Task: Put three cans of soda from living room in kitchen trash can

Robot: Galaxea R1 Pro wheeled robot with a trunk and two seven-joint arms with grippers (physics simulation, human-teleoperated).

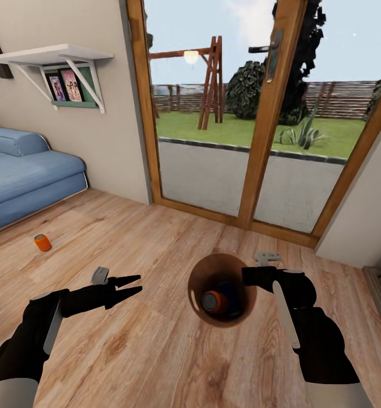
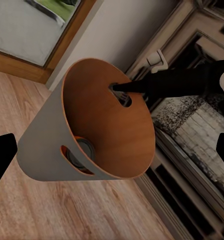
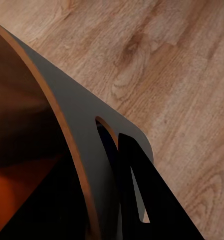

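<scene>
So the bin (image 1: 221, 289) is being carried around the living room as a collecting bucket, held off the wood floor (image 1: 156, 351) by the right gripper (image 1: 252, 276), which is pinched on the rim at a handle cutout. One orange can (image 1: 214, 301) is seen at the bottom of the bin; more can't be told from here. The left gripper (image 1: 135, 285) is held just beside the bin, jaws spread a little, nothing in them. Well beyond the bin, toward the blue sofa (image 1: 26, 181), another soda can (image 1: 42, 242) is lying on the floor. Probably that one's meant to be fetched next, so a drive over there and a reach down with the free gripper are called for.
</scene>
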